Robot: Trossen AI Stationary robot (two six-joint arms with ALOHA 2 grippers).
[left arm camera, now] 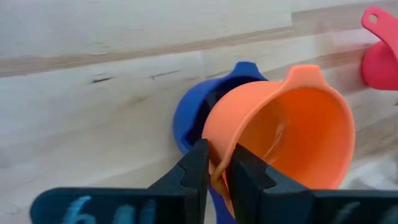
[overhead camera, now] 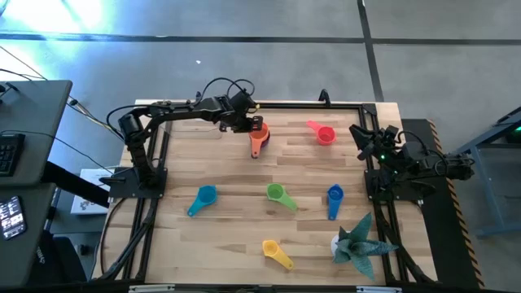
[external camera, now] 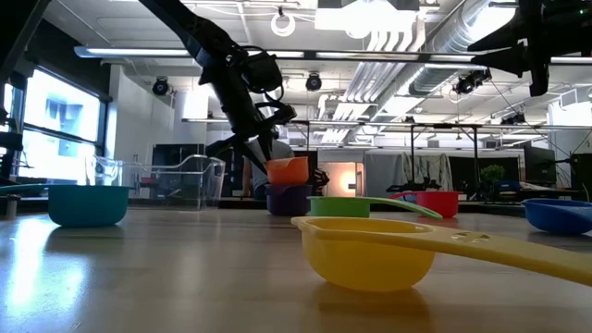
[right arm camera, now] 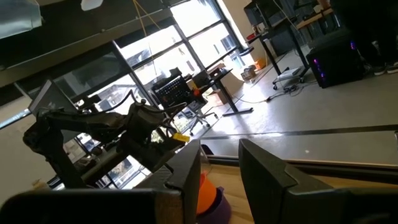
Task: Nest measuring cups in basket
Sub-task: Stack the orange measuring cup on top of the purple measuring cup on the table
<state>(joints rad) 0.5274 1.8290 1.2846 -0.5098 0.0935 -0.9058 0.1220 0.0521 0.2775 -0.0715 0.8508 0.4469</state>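
Observation:
My left gripper (overhead camera: 251,128) is shut on the orange cup (overhead camera: 259,135) near the table's far edge, directly over the purple cup (external camera: 289,198), which looks blue in the left wrist view (left arm camera: 186,121). The red cup (overhead camera: 324,133) sits to its right. On the near half the light blue (overhead camera: 203,197), green (overhead camera: 277,194), dark blue (overhead camera: 334,195) and yellow (overhead camera: 275,251) cups rest on their bases. The clear basket (external camera: 176,180) stands toward the far left. My right gripper (right arm camera: 219,171) is open, parked at the table's right edge. My left gripper pinches the orange cup's side wall at the rim (left arm camera: 217,169), one finger (left arm camera: 244,174) inside the bowl and one (left arm camera: 196,167) outside. The fingers come slanting down from the table's far left. The cup is tilted just over the purple cup; whether they touch I cannot tell.
A teal spiky plant figure (overhead camera: 358,240) stands at the near right corner. The right arm (overhead camera: 391,163) is folded over the right edge. Bare wood lies between the far row and the near row of cups.

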